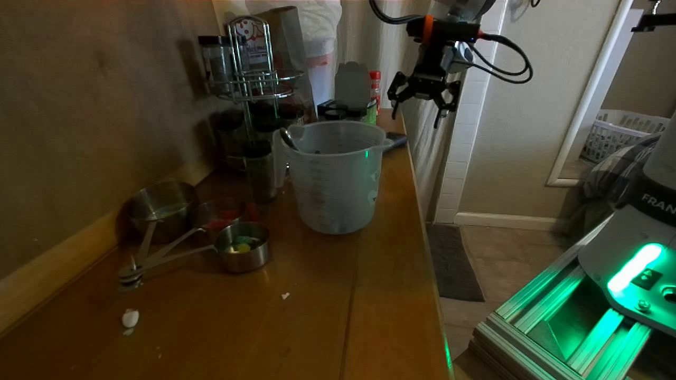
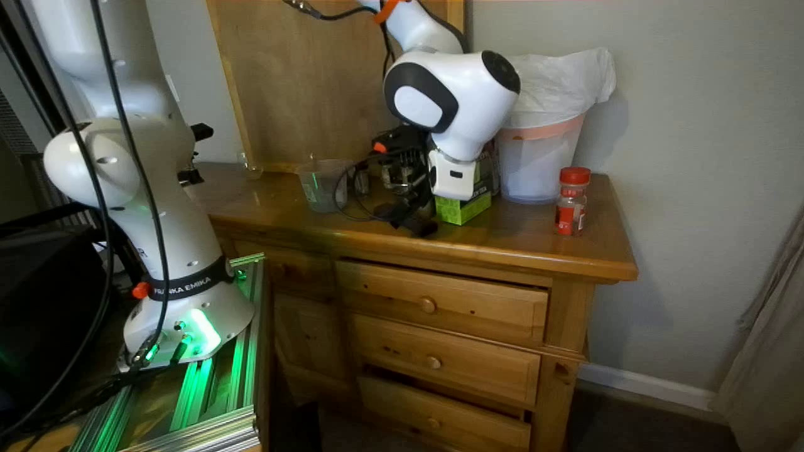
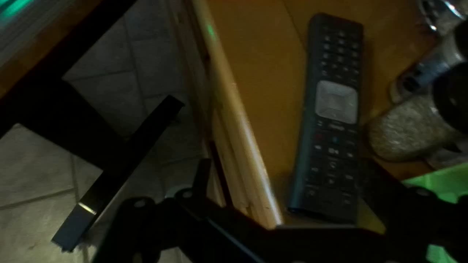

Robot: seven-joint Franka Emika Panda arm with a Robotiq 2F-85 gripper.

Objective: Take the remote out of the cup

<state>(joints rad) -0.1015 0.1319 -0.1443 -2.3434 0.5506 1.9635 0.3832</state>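
Note:
The remote (image 3: 331, 124) is a long black bar with a grey pad. It lies flat, buttons up, on the wooden top near its edge, outside the cup. In an exterior view its end (image 1: 396, 141) shows beyond the cup. The cup (image 1: 338, 184) is large, translucent and whitish, and stands upright. It also shows in an exterior view (image 2: 321, 188). My gripper (image 1: 416, 118) is open and empty, above the remote and beyond the cup. In the wrist view its fingers (image 3: 287, 173) stand wide apart, on either side of the remote's near end.
A wire spice rack (image 1: 259, 79) with jars stands by the wall. Metal measuring cups (image 1: 243, 248) lie before the cup. A green box (image 2: 463, 210) and a red-capped jar (image 2: 571, 204) stand at the far end. The wooden edge (image 3: 245, 128) drops to the floor.

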